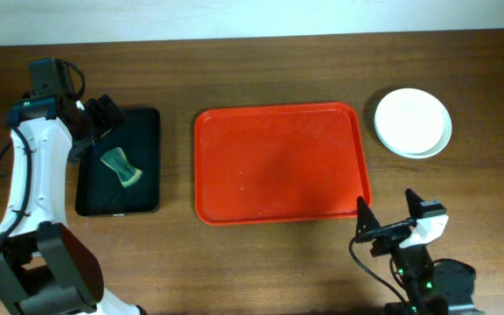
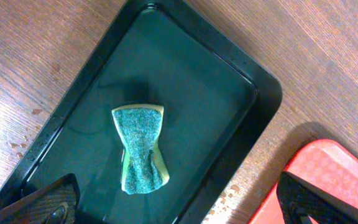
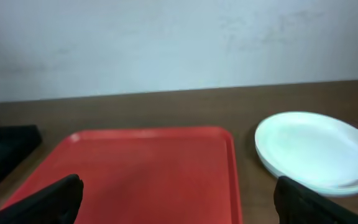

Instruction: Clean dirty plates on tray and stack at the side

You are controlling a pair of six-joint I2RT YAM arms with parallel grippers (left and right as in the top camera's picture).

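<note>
The orange-red tray (image 1: 278, 166) lies in the middle of the table with nothing on it; it also shows in the right wrist view (image 3: 148, 174) and at the corner of the left wrist view (image 2: 328, 180). The plates (image 1: 413, 122) sit stacked on the table to the right of the tray, white one on top, also in the right wrist view (image 3: 316, 149). My left gripper (image 1: 101, 112) is open and empty above the far end of the black tray (image 1: 147, 131). My right gripper (image 1: 392, 223) is open and empty near the tray's front right corner.
A teal-and-yellow sponge (image 1: 122, 166) lies in the black tray (image 2: 229, 93), seen close in the left wrist view (image 2: 140, 148). Water drops sit on the wood beside it (image 2: 229, 190). A pale wall rises behind the table's far edge (image 3: 166, 43).
</note>
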